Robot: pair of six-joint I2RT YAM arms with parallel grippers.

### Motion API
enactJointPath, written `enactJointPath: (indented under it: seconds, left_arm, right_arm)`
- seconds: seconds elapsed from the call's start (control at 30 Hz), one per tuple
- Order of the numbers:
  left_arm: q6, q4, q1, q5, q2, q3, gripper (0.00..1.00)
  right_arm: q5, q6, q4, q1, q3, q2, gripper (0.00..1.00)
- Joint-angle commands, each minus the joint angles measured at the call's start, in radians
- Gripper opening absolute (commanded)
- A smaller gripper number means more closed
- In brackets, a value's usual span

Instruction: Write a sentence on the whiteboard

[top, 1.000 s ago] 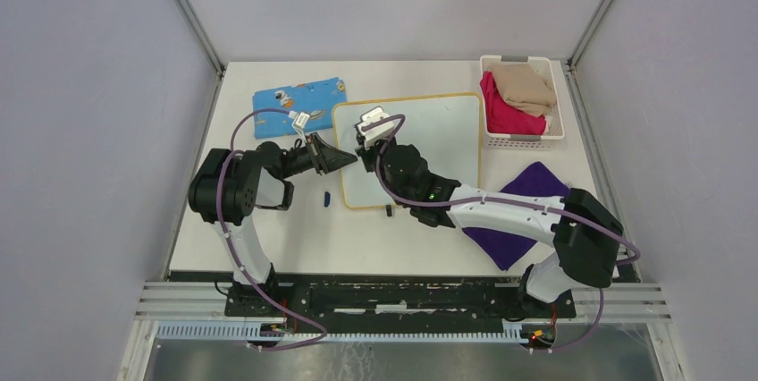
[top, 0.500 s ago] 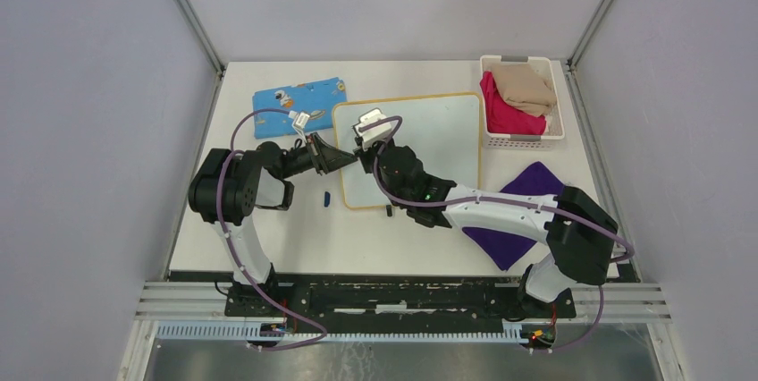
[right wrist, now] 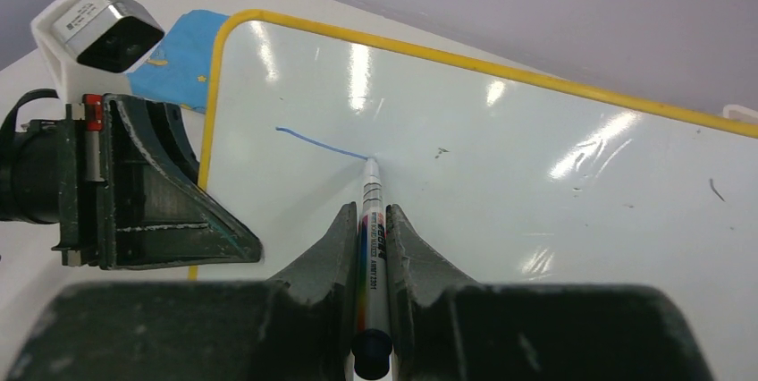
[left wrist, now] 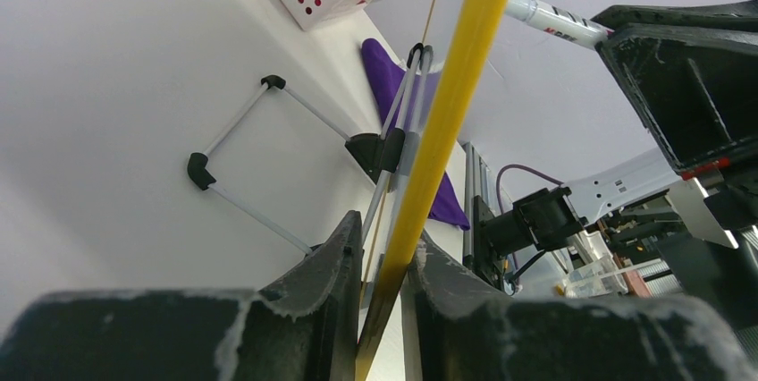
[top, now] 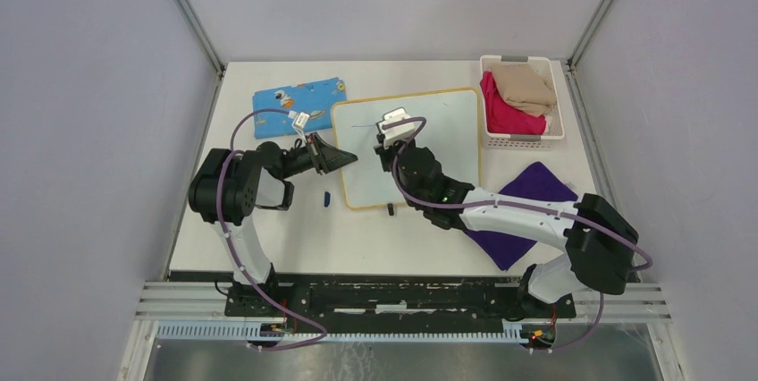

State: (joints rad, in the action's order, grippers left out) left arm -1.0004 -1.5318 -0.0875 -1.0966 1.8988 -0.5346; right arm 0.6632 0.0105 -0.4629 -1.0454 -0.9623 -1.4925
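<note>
The whiteboard (top: 438, 144) stands propped up at the middle of the table, its yellow rim (left wrist: 451, 122) pinched between the fingers of my left gripper (left wrist: 384, 256) at the board's left edge (top: 351, 159). My right gripper (right wrist: 368, 213) is shut on a white marker (right wrist: 372, 220) whose tip touches the board (right wrist: 536, 166). The only writing is one short blue stroke (right wrist: 320, 143), ending at the tip; no words of a sentence show. In the top view the right gripper (top: 386, 142) hangs over the board's upper left part.
A blue patterned cloth (top: 298, 97) lies behind the board's left corner. A white basket (top: 521, 99) of cloths stands at the back right, a purple cloth (top: 527, 211) in front of it. A small blue cap (top: 327, 198) lies beside the board's near left corner.
My right gripper has moved to the right across the board with the marker, leaving a short blue line. The left gripper has kept its hold on the rim.
</note>
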Motion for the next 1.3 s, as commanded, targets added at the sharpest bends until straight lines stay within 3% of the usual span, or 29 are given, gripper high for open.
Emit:
enactJointPath:
  seconds: [0.0, 0.37, 1.27]
  left_arm:
    - [0.044, -0.145, 0.002, -0.017, -0.016, 0.019, 0.02]
    - [0.045, -0.143, 0.002, -0.019, -0.025, 0.019, 0.02]
    - [0.046, -0.143, 0.000, -0.017, -0.041, 0.019, 0.02]
  right_arm:
    - [0.043, 0.016, -0.023, 0.026, 0.034, 0.053, 0.00]
    - [-0.088, -0.054, -0.100, -0.031, 0.028, 0.093, 0.00]
    - [-0.032, -0.016, -0.011, -0.025, -0.020, -0.008, 0.00]
